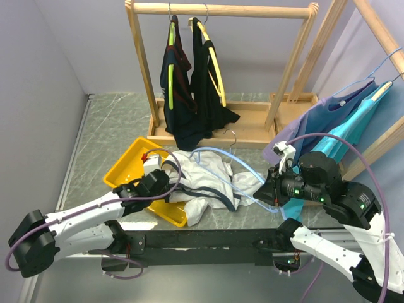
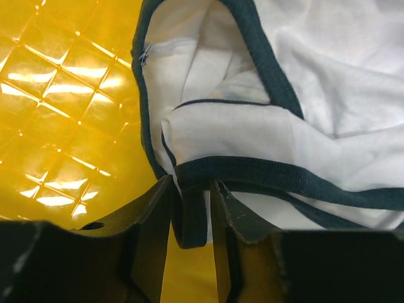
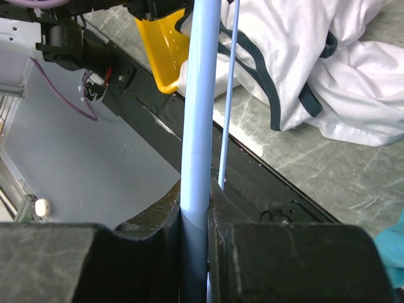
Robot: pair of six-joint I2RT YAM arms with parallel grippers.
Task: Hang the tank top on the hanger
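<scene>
A wooden clothes rack [image 1: 221, 9] stands at twelve o'clock on the grey marbled table [image 1: 107, 126]. Two dark garments [image 1: 189, 101] hang from its rail, one on a lime-green hanger [image 1: 171, 57], one on a yellow hanger [image 1: 216, 66]. A yellow bin [image 1: 126, 167] lies at nine o'clock. At three o'clock, a blue shirt [image 1: 328, 107] and a teal shirt [image 1: 355, 121] hang from a slanted wooden frame [image 1: 379, 28].

Robot lab cell: grey partition walls [image 1: 38, 63] enclose a marbled table [image 1: 113, 126].
</scene>
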